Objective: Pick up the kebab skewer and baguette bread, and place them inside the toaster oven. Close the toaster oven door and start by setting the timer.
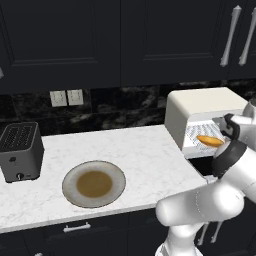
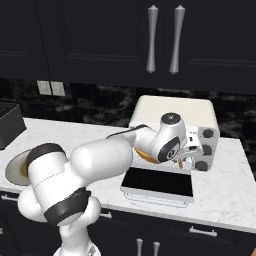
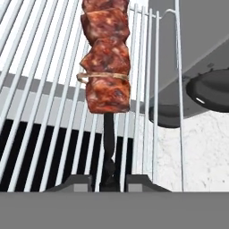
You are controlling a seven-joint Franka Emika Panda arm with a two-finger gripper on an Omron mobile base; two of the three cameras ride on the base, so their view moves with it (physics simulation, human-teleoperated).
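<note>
Leftmost, a dark toaster [image 1: 19, 151] and a plate [image 1: 93, 183] sit on the marble surface [image 1: 145, 155]; rightward, the baguette [image 1: 210, 140] lies inside the open toaster oven [image 1: 200, 107], where the open gripper [image 3: 107, 181] straddles the kebab skewer [image 3: 106, 62] over the wire rack [image 3: 40, 112].

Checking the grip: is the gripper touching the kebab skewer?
Not touching. The hand view shows the gripper fingertips parted around the kebab skewer stick.
</note>
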